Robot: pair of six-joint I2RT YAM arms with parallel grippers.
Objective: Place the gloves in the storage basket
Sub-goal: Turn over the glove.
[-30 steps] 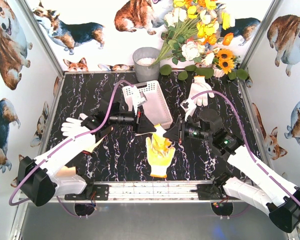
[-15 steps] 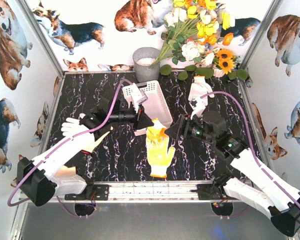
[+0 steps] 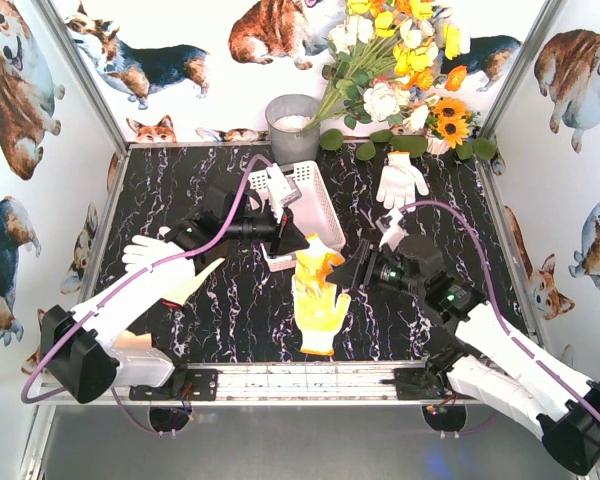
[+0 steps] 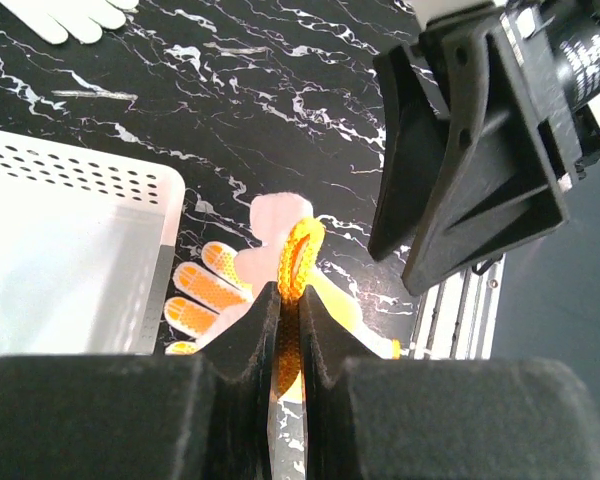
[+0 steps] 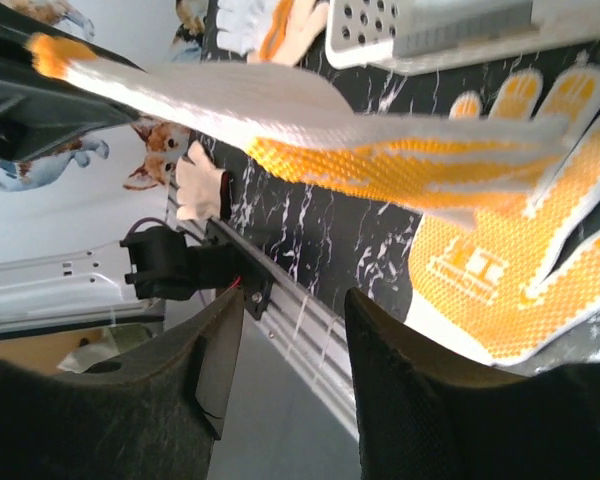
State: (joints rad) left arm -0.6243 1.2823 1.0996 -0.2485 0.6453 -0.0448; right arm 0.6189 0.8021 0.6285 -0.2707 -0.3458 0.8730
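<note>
L gripper [image 3: 302, 248] clamped on the orange cuff trim of one yellow-palm glove [image 3: 313, 265]. L wrist cam confirms it: jaws shut, trim pinched between them, rest of the glove drooping below.

R gripper [image 3: 345, 272] jaws spread, nothing in them. It sits just beside the glove's finger end. In R wrist cam the held glove [image 5: 360, 150] stretches across the view above the open fingers, not between them.

Key geometry: glove's long axis runs from the cuff at L gripper down toward the near edge and R gripper. Storage basket [image 3: 320, 205] is on the far side of L gripper, its near corner just beside the jaws. So L arm is the nearer one; drop looks like a short carry away from the bases, w/ enough lift for the dangling fingers to clear the rim.

Second yellow-palm glove [image 3: 320, 310] lies flat, palm up, on the table under the held one. White glove [image 3: 400, 180] far right, more gloves [image 3: 150, 252] by L arm. Basket interior looks empty in L wrist cam, so early in the task imo.
</note>
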